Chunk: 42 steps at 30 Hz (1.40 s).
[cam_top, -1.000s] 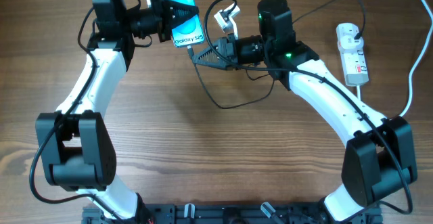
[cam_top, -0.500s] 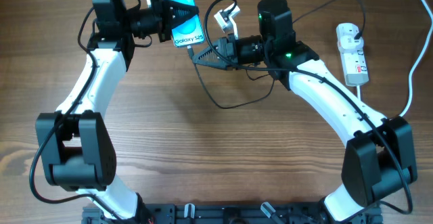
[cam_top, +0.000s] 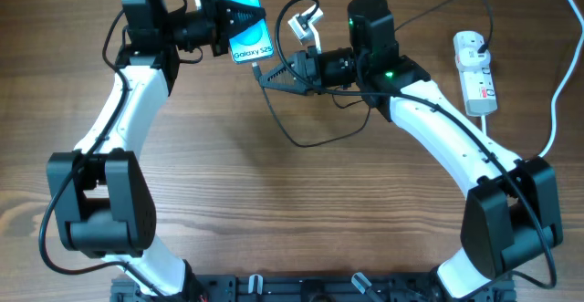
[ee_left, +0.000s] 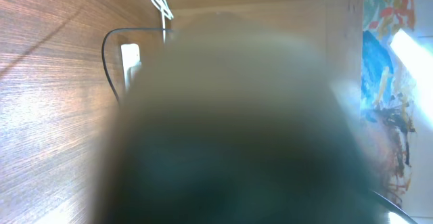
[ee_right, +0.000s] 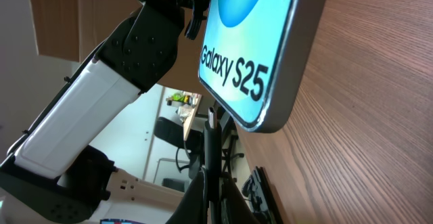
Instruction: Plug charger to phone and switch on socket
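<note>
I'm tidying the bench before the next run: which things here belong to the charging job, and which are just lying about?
Job: phone, held in left gripper; charger, held in right gripper; socket.
Lying about: white cord at the right edge, which may feed the socket; table.

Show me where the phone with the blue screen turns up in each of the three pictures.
Overhead: the phone is at the top, left of centre, its screen facing the camera.
Left wrist: it cannot be made out; a dark blur close to the lens fills most of the picture.
Right wrist: it fills the upper middle, with the words Galaxy S25 on its screen.
Shared landmark: the wooden table.
</note>
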Available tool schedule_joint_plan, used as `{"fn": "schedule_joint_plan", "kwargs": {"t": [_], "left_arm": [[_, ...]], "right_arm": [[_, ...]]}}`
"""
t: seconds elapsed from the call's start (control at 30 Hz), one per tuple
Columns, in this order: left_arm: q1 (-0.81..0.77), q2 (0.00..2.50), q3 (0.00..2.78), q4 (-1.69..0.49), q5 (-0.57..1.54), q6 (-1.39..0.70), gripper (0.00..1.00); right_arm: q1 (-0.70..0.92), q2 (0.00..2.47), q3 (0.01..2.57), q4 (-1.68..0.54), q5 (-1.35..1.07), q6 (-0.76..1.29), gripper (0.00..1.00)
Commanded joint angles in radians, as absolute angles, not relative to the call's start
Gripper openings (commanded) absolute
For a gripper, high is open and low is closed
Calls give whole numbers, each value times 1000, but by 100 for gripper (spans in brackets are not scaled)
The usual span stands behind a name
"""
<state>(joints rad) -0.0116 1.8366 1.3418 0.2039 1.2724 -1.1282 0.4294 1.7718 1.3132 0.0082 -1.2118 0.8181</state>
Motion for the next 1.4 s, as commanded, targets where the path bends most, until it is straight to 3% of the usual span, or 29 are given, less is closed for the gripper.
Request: {"fn": "schedule_joint_plan", "kwargs": {"t": [0.0, 0.6, 1.0, 1.37], "left_arm": [[-6, 1837, 1356, 214, 1290, -1131, 4], [-6, 1837, 1356, 214, 1312, -1131, 4], [-8, 1837, 1356, 222, 1319, -1131, 4], [2, 1837, 1356, 220, 1269, -1177, 4]], "right_arm": [[430, 1760, 1316, 15, -1225, 803, 4], [430, 1761, 1316, 11, -1139, 822, 4], [430, 1761, 1316, 149, -1063, 1072, 4], [428, 1761, 1316, 199, -987, 1084, 4]]}}
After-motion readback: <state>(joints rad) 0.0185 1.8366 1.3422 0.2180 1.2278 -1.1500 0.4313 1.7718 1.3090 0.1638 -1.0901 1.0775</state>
